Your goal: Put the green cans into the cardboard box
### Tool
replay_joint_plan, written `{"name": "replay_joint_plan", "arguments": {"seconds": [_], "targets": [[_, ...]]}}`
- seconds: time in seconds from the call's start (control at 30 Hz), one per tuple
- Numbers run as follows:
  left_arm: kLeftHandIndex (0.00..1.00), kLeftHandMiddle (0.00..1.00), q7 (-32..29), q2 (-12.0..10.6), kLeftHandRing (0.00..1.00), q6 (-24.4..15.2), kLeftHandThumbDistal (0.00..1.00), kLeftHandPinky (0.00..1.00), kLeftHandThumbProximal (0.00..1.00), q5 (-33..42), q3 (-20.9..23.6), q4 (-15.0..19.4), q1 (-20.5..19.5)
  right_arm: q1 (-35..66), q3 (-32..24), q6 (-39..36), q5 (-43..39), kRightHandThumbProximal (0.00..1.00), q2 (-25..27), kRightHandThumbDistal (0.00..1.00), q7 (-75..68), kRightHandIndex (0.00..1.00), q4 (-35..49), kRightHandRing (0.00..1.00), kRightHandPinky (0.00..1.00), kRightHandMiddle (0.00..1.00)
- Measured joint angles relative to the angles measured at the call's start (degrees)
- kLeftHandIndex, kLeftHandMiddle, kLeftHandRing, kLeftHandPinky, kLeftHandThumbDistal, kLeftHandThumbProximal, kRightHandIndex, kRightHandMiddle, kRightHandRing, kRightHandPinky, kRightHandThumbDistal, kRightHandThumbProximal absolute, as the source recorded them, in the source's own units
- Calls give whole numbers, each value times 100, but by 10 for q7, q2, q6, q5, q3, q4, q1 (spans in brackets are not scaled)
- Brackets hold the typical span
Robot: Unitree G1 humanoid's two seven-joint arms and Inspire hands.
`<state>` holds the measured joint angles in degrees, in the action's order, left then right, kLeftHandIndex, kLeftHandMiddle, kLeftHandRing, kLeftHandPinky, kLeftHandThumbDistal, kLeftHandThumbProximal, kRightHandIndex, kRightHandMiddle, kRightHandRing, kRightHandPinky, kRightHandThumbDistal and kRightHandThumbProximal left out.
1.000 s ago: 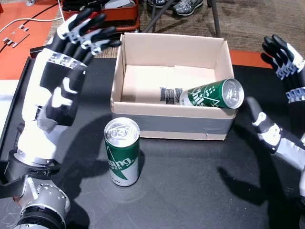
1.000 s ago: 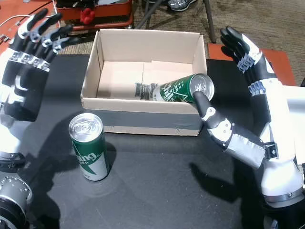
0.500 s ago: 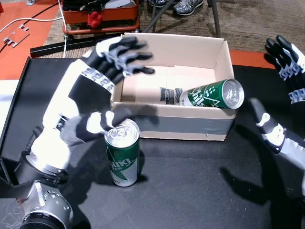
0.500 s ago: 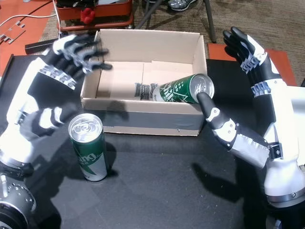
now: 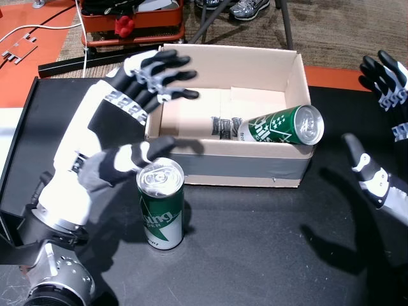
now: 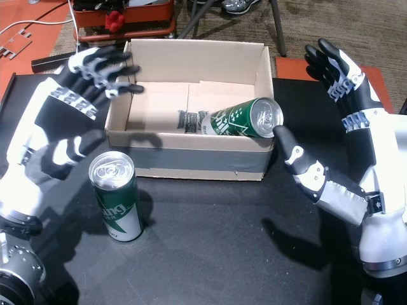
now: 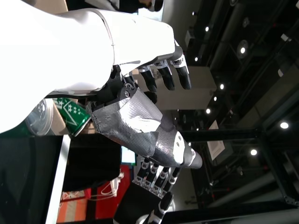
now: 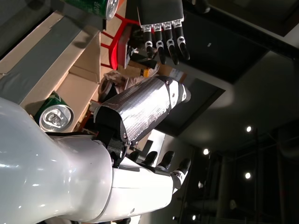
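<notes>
The table [image 5: 255,255] is black, and at its far side sits the open box [image 5: 226,167], its near wall banded with grey tape. The left hand [image 5: 121,137] is above the table at the box's near left corner, fingers spread and holding nothing, its thumb [image 5: 156,150] just over the rim of the upright can [image 5: 160,204]; whether thumb and can touch cannot be told. The right hand [image 6: 343,159] is off the box's right end, well apart from any can, fingers also spread and empty. One green can, the tilted can [image 5: 280,126], lies on its side in the box's right part, its top end propped over the near wall by the right corner, so it looks in but not settled flat. The upright can stands on the table just in front of the box's left corner, outside it. By my reading the job is about half done: one can is in the box, and the standing one is yet to be grasped, lifted over the wall and released inside.
</notes>
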<state>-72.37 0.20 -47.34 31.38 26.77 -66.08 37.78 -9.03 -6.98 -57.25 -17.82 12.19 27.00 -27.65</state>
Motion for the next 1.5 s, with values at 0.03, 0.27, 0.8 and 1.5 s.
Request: {"name": "replay_joint_plan", "arguments": {"seconds": [0.03, 0.27, 0.8, 1.5], "targets": [[63, 74, 0, 0, 76, -1, 100, 74, 32, 0, 1, 0, 0, 0, 0, 0, -1, 25, 0, 82, 2, 89, 0, 89, 91, 89], [65, 75, 1, 4, 76, -16, 100, 72, 31, -3, 4, 0, 1, 0, -5, 0, -6, 23, 0, 79, 15, 88, -2, 89, 91, 88], [76, 90, 116, 56, 94, -35, 100, 85, 26, -134, -83, -31, 1, -6, -16, -4, -43, 28, -2, 82, 38, 87, -16, 88, 91, 87], [79, 88, 200, 75, 93, -3, 100, 88, 29, -190, -121, -50, 1, -12, -36, 9, -58, 35, -3, 87, 59, 85, -20, 88, 90, 86]]}}
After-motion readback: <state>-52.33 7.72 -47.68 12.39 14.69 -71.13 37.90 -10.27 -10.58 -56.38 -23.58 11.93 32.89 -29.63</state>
